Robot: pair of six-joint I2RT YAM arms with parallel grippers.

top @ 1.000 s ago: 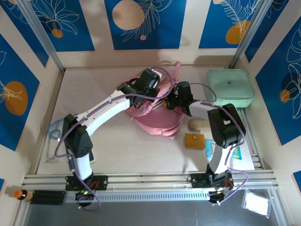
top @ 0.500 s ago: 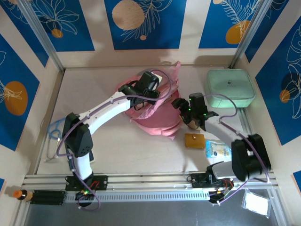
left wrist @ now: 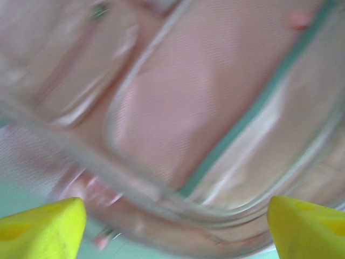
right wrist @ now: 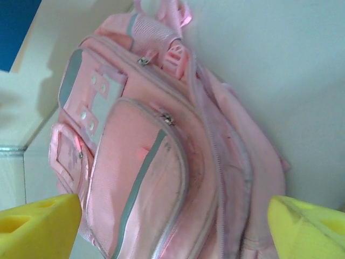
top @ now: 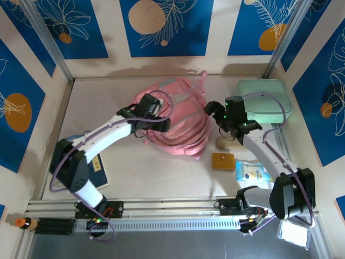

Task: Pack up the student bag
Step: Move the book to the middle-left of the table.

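a: where is the student bag [top: 175, 121] seen?
b: it is laid flat at the middle of the table [top: 156, 172], toward the far wall, front pockets up. in the right wrist view the grey-trimmed pockets and zips [right wrist: 168, 118] are shown clearly, w/ the pink straps bunched at the top end.

a: how is the left gripper [top: 141, 116] placed?
b: it is seen at the bag's left edge in the top view. in the left wrist view two yellow fingertips [left wrist: 43, 229] are set far apart at the bottom corners, w/ blurred pink fabric between and beyond them. the jaws are spread wide and nothing is gripped; whether the bag is touched cannot be told.

a: and the right gripper [top: 221, 116]?
b: it is held just right of the bag, near a mint-green case [top: 264, 102] in the far right corner. in its own view the yellow fingertips [right wrist: 38, 226] are likewise wide apart, the bag is framed between them, and nothing is held.

a: what else is shown on the table?
b: right of the bag, near the right arm: a small beige oval item [top: 225, 143], partly hidden, a mustard-brown pouch [top: 222, 161] and a flat light-blue packet [top: 252, 171]. by the left arm's base a dark blue book-like item [top: 97, 172] is partly covered by the arm.
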